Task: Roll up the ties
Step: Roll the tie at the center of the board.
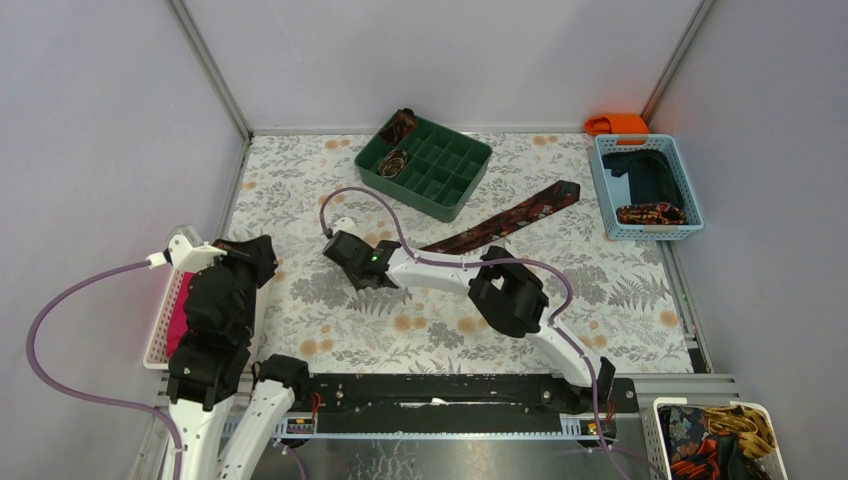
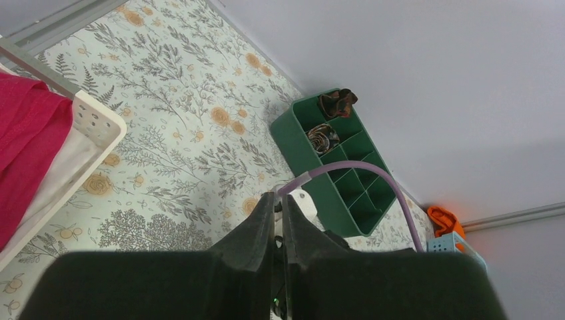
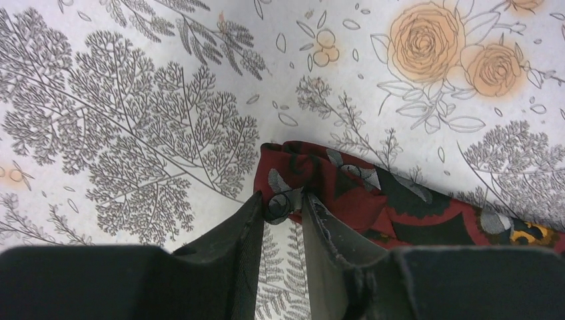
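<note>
- Tie point(image 1: 512, 218) lies diagonally on the table point(image 1: 300, 190), its wide end far right and its narrow end near the centre.
- Right gripper point(image 3: 283, 208) is closing on the folded narrow tip.
- Left gripper point(image 2: 278, 207) sits near left, fingers almost together, holding nothing.
- For a tight roll, pinch at the fold, wind toward the wide end, and keep the edges aligned and the strip flat.

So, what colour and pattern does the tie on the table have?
Dark red tie with grey leaves and black patches; best in the right wrist view.
</note>
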Motion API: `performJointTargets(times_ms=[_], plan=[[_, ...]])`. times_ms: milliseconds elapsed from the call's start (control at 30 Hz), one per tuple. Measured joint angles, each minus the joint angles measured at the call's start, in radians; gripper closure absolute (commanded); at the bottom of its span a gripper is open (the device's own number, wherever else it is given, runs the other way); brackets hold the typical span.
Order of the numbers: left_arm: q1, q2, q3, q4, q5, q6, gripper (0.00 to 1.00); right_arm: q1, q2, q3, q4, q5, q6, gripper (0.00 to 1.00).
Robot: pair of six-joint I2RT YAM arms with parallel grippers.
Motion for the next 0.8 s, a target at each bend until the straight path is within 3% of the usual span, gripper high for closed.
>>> performJointTargets(times_ms=[433,800], plan=[[0.000,0.051,-0.044,0.045,0.060,0.014,0.95,-0.110,-0.118,-0.264,0.309,-0.321,0.053,0.73],[0.000,0.151,-0.185,0.203,0.204,-0.032,1.00,-0.262,-0.215,-0.564,0.654,-0.689,0.241,0.79]])
